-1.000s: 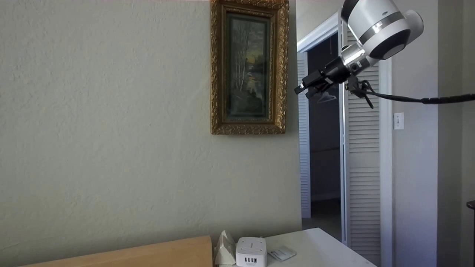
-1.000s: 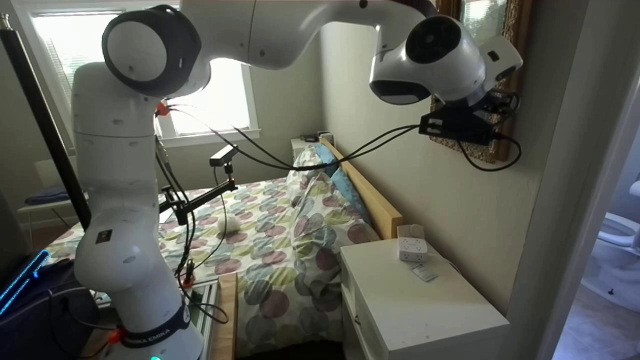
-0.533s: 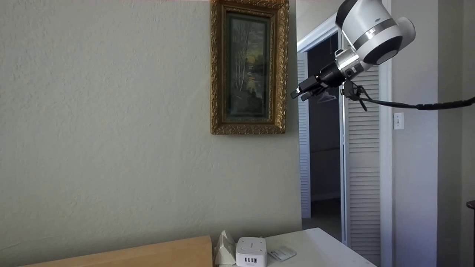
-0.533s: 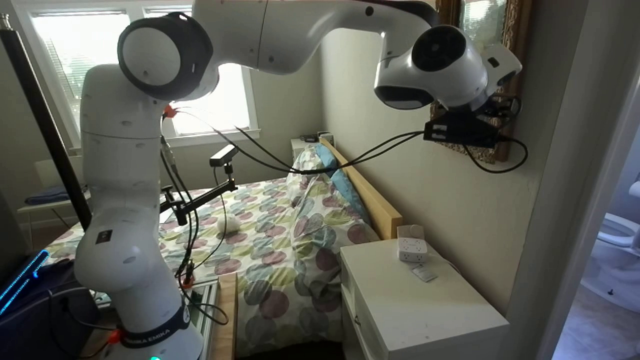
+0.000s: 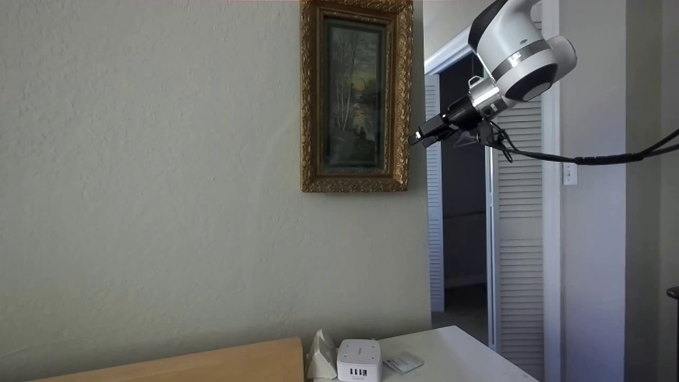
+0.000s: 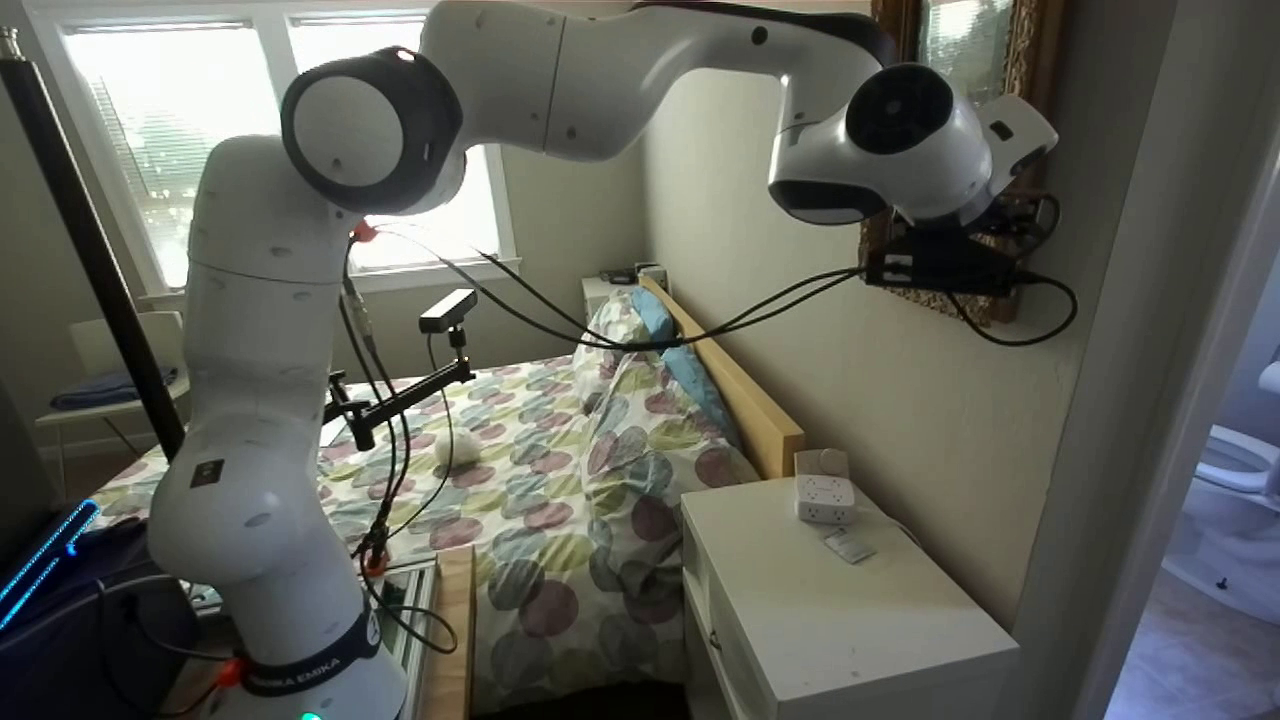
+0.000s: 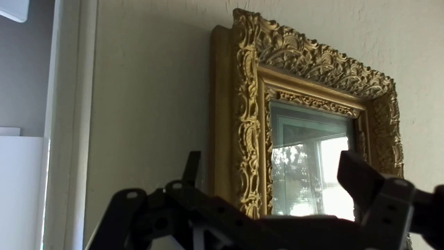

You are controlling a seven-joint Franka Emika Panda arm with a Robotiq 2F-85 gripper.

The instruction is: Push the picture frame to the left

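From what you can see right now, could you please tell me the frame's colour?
The frame is gold-brown, seen best in the wrist view.

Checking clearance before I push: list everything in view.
picture frame: 1, gold-brown, on the wall
headboard: 1, light wood, along wall
bed: 1, multicoloured, at headboard
pillows: count unclear, blue, by headboard
ball: 1, white, on bed
cabinet: 1, white, beside bed
outlet block: 1, white, on cabinet
angular object: 1, white, beside outlet block
packet: 1, pale, on cabinet
windows: 2, bright, beyond bed
chair: 1, pale, near windows
pole: 1, black, before chair
camera-like box: 1, grey, on bracket
louvered doors: at least 2, white, at closet
light switch: 1, white, beside closet
toilet: 1, white, through doorway
robot arm: 1, white, extended toward picture frame
cables: several, black, along robot arm
gripper: 1, black, open, beside picture frame
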